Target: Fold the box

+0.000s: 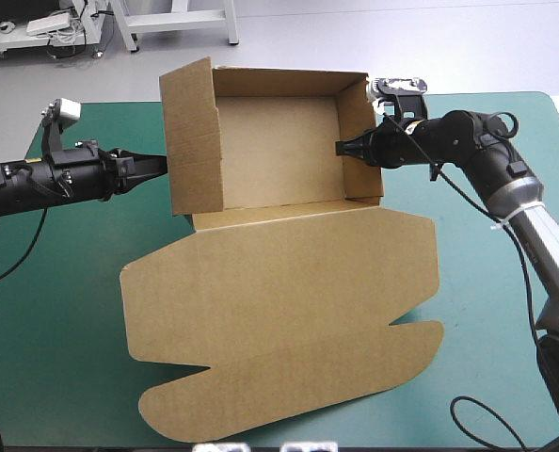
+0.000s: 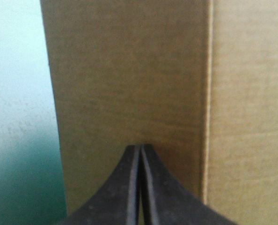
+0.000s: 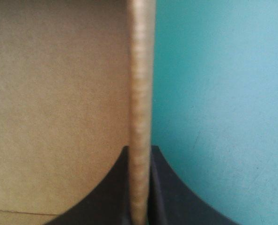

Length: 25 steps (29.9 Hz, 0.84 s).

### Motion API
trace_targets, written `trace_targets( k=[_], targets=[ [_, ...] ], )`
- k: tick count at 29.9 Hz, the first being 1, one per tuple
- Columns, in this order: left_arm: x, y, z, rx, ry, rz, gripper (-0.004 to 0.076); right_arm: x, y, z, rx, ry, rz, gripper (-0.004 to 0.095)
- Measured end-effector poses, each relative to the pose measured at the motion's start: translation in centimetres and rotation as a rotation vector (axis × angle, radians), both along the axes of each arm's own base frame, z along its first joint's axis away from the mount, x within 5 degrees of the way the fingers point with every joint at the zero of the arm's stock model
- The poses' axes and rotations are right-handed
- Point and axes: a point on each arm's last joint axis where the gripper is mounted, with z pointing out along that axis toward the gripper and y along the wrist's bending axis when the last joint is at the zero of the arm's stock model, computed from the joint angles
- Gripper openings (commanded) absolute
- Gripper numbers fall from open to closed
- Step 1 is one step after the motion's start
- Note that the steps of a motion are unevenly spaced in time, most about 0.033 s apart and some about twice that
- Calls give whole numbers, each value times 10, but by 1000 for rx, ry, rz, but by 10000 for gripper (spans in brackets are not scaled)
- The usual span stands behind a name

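Box (image 1: 279, 282) walls up | left claw (image 1: 164, 163) together at left wall | right claw (image 1: 341, 148) clamps right wall's edge

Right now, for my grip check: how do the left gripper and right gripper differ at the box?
The left gripper is shut on nothing; the right gripper is shut on the box. The left gripper's tip faces the left wall's outer face; the right gripper straddles the right wall's edge. Both point at raised walls.
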Motion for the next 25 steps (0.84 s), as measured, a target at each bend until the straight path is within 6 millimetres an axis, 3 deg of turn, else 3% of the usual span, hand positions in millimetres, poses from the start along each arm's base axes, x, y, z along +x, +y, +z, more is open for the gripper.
trace_targets(
  k=[2,8,11,16,25],
  targets=[
    [0,0,-1,10,5,1,24,0,2,1,-6,-16,-3,-14],
    [0,0,-1,10,6,0,235,-1,16,-3,-48,-25,-4,-14],
    [0,0,-1,4,7,-1,298,2,23,-13,-75,-4,-9,-14],
    [0,1,-3,35,15,0,302,6,34,-26,-97,20,-8,-14],
    [-1,10,-18,207,90,38,302,-1,60,-26,-100,-24,33,-14]
  ],
)
